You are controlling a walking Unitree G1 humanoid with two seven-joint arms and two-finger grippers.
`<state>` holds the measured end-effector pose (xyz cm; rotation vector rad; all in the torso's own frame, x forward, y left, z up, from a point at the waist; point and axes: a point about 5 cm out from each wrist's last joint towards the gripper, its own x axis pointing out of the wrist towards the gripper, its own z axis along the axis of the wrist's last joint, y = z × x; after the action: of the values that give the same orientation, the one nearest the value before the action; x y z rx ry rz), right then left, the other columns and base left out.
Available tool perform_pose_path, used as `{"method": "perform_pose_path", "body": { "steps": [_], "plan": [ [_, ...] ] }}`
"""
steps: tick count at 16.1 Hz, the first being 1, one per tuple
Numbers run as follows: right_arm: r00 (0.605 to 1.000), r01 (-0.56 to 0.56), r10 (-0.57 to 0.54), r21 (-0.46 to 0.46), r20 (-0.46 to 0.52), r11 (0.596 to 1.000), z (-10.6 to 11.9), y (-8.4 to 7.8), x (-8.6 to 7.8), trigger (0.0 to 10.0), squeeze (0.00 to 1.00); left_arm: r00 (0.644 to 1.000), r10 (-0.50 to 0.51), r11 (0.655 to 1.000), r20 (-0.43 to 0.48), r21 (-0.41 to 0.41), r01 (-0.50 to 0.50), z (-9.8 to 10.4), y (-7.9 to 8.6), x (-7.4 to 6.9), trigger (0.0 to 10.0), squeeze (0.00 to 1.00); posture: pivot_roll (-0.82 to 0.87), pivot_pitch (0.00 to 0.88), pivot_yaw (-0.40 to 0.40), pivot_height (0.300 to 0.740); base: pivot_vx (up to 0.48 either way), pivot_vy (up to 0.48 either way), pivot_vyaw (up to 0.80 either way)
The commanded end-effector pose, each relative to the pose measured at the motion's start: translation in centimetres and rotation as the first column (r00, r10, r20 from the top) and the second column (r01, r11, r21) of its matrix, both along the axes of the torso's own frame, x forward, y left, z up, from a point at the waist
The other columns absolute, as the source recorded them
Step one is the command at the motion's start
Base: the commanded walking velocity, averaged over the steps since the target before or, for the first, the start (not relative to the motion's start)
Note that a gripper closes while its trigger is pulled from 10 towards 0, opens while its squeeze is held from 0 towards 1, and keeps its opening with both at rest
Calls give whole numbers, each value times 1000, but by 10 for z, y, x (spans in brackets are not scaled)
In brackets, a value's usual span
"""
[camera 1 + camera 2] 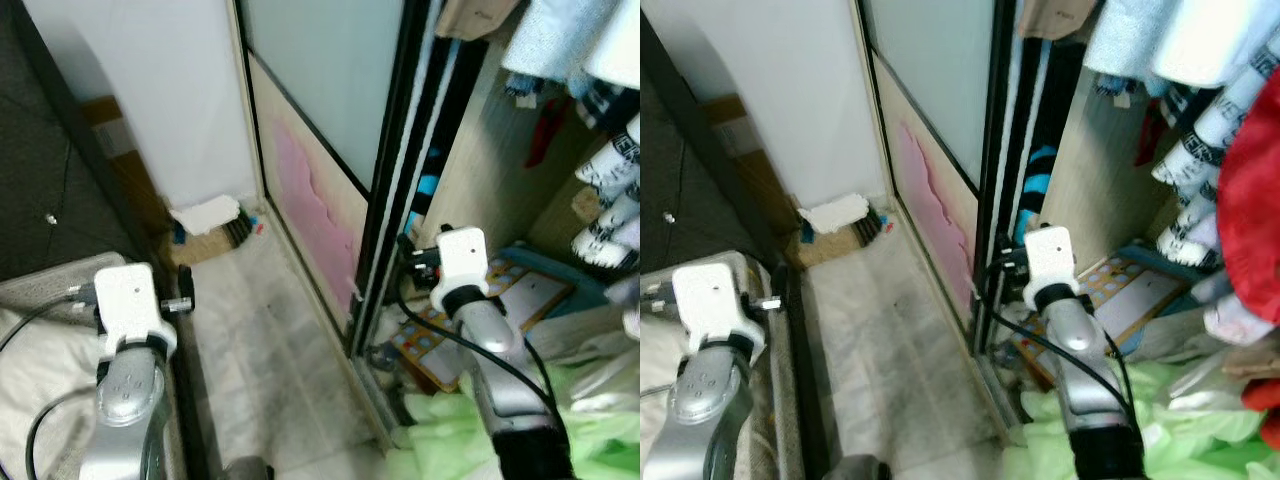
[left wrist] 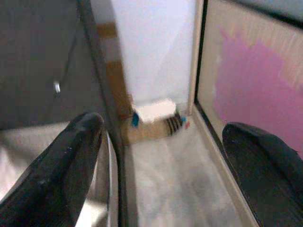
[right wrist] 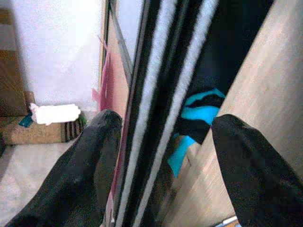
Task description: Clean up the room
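Right hand (image 3: pixel 161 156) is up at the black-framed sliding wardrobe door w/ frosted panel and pink smear (image 1: pixel 330 190), fingers spread wide, one each side of the door's black-and-white edge strip (image 3: pixel 163 94), pinching nothing. Whether they touch the edge: can't tell. Right arm reaches fwd over a heap of pale green fabric (image 1: pixel 470 430) on the wardrobe floor.

Left hand (image 2: pixel 161 161) hangs over the narrow pale marble floor strip (image 1: pixel 260 340) btw bed and wardrobe, fingers also spread apart, nothing btw them. White bedding (image 1: pixel 30 370) lies under the left arm, beside the dark bed frame rail (image 1: pixel 195 380).

Inside the open wardrobe: hanging clothes incl. a light blue towel-like piece (image 1: pixel 545 40) and a red garment (image 1: pixel 1250 190), a blue-and-black striped item (image 3: pixel 199 113) just behind the door edge, a colourful flat board w/ printed squares (image 1: pixel 500 300) on the bottom.

At the far end of the floor strip, against the white wall (image 1: pixel 150 90): a white crumpled cloth (image 1: pixel 205 213) on a brownish mat (image 1: pixel 205 243), small dark striped thing (image 1: pixel 240 232) beside it.
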<state>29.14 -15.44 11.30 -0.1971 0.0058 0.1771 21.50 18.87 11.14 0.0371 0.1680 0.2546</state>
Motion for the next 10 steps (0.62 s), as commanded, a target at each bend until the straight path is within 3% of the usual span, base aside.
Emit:
{"method": "perform_pose_path", "body": {
  "steps": [1,3,6,10],
  "plan": [
    [1000,-16,16,-8,4,1000,3,4,2,10000,0,1000,9,1000,-1,-1,-9,1,2,-1,10000,0,113,0,-41,740,0,0,0],
    [1000,-26,26,-3,-6,1000,0,5,-2,10000,0,999,16,1000,-35,-9,-16,-4,6,-6,10000,0,125,0,-58,740,0,0,0],
    [999,-1,1,-4,-39,1000,-14,-12,-18,10000,0,994,33,999,-107,20,-31,-18,20,-29,10000,0,141,0,-75,740,0,0,0],
    [997,66,-64,45,-47,997,-13,-9,-3,10000,0,998,-14,999,-63,36,16,-7,18,-19,10000,0,147,0,-52,740,0,0,0]
  ]
}}
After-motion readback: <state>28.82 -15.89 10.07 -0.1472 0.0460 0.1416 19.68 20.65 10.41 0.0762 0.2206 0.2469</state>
